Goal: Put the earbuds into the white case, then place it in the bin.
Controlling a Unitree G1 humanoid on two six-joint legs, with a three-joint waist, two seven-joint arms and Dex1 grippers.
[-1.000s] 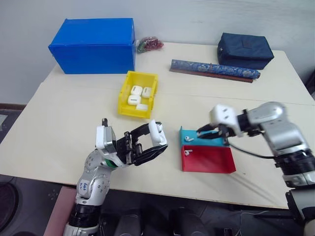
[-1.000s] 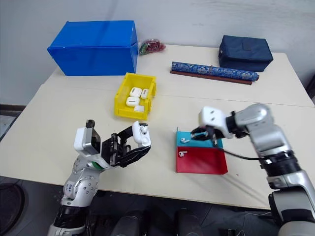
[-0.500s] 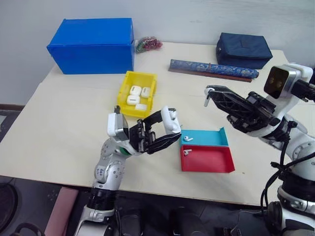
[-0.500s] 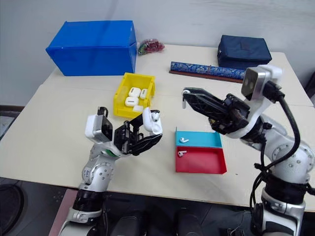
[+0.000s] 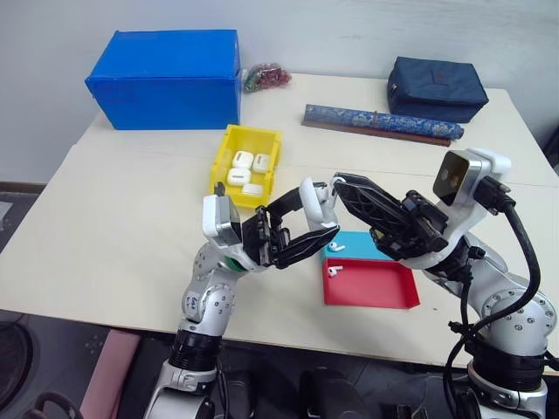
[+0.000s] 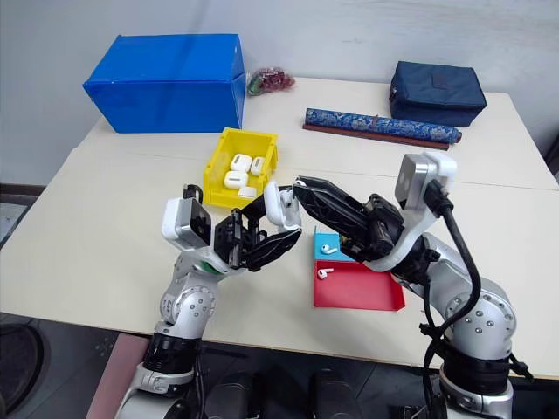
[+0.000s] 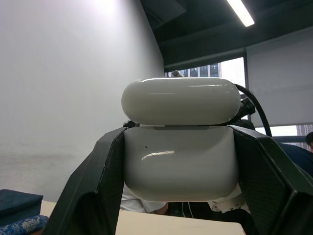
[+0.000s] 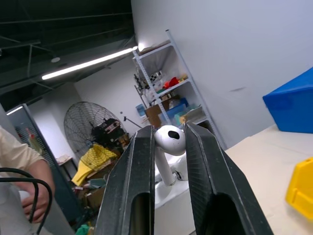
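Observation:
My left gripper (image 5: 307, 223) is shut on the white case (image 5: 313, 202), held above the table with its lid flipped open; the case body (image 7: 181, 166) sits between the black fingers (image 7: 95, 186). My right gripper (image 5: 338, 182) reaches in from the right, shut on one earbud (image 8: 169, 140), with its tips right at the open case. I cannot tell whether the earbud touches the case. Two more earbuds lie in the tray, one on the teal part (image 5: 337, 248) and one on the red part (image 5: 333, 270). The yellow bin (image 5: 218, 173) stands behind, holding several white cases.
The teal-and-red tray (image 5: 376, 286) lies under my right arm. A large blue box (image 5: 164, 78) stands at the back left, with a small red-green item (image 5: 266, 77) beside it. A long blue patterned bar (image 5: 380, 122) and a navy pouch (image 5: 437, 87) lie at the back right.
My right gripper rose from the tray, turned, and swung left with an earbud to the case. My left gripper carried the open case right and slightly up.

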